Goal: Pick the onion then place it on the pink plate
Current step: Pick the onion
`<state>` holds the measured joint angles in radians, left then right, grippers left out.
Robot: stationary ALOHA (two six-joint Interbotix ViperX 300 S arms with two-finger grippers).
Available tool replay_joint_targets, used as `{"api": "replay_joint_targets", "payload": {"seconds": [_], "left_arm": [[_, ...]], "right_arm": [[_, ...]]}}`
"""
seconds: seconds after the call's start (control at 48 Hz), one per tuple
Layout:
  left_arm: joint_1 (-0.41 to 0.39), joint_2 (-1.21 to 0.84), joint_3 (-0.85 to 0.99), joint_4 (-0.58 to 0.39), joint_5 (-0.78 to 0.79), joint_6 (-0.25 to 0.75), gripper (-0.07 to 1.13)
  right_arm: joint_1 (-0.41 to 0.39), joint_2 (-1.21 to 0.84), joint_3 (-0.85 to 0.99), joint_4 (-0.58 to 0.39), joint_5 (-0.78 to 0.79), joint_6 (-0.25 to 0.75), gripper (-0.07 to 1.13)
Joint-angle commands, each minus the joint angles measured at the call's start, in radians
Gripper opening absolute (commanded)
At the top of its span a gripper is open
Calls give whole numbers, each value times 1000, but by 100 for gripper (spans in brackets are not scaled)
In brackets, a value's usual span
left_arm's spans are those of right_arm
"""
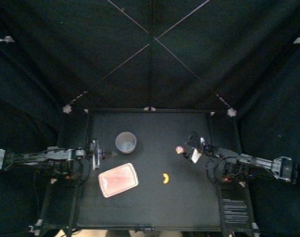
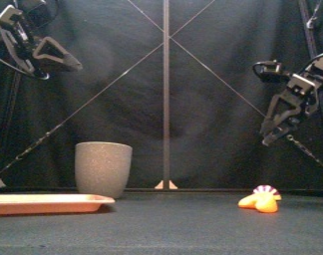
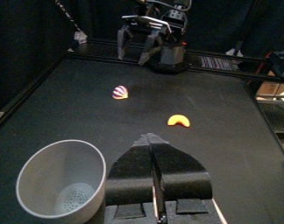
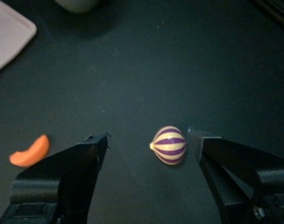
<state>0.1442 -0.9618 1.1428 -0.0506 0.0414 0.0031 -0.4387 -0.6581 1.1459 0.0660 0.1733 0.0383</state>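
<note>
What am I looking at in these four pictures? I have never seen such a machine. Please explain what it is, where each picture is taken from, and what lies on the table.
This is a robot with two black arms at a small black table. One picture looks down from high above. One looks level from the table's front edge. Two come from cameras on the wrists. On the table are a pink tray, a grey cup, an orange toy and a striped toy onion. The left hand is shut and empty. The right hand is open, up above the onion, not touching it. Nothing is held.
</note>
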Motion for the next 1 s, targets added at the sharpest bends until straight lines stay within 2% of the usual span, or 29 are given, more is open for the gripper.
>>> {"api": "replay_joint_targets", "payload": {"seconds": [0.021,0.479,0.792,1.0], "left_arm": [[5,5,-25,0,-3,2,8],[21,3,-3,2,-5,3,8],[23,3,9,-2,-3,0,8],[21,-2,12,-2,-3,0,8]], "right_arm": [[-5,57,-11,-43,-3,2,104],[-8,313,-78,-110,-35,0,104],[-63,436,-127,-161,-49,2,104],[-84,488,-124,-160,-46,2,104]]}}
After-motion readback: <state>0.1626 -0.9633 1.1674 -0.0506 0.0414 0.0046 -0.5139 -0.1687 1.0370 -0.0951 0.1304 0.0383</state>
